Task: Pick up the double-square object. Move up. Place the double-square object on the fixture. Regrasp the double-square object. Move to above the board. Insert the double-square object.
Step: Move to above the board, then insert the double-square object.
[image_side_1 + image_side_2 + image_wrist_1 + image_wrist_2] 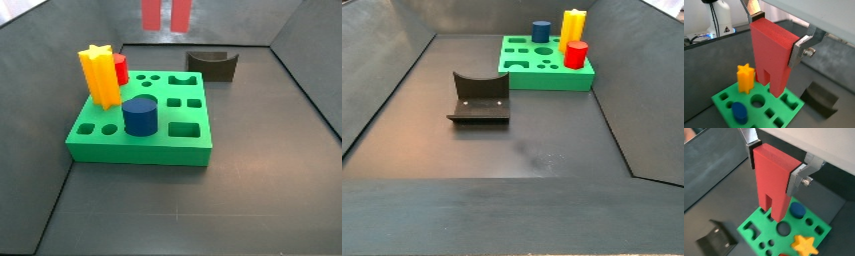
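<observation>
My gripper (pixel 777 34) is shut on the upper end of the double-square object (pixel 771 55), a salmon-red long block that hangs upright with its notched end down. In both wrist views it hovers above the green board (pixel 724 97), the gripper (pixel 775 165) holding the double-square object (pixel 774 183) over the board (pixel 751 228). In a side view only the object's two lower lobes (pixel 167 15) show, high over the back of the board (pixel 134 150). The dark fixture (pixel 210 65) stands unoccupied behind the board, and shows again as the fixture (pixel 478 97).
On the board stand a yellow star post (pixel 96 75), a short red peg (pixel 120 68) and a blue cylinder (pixel 139 115). Several holes in the board are open. Grey walls enclose the dark floor (pixel 516 150).
</observation>
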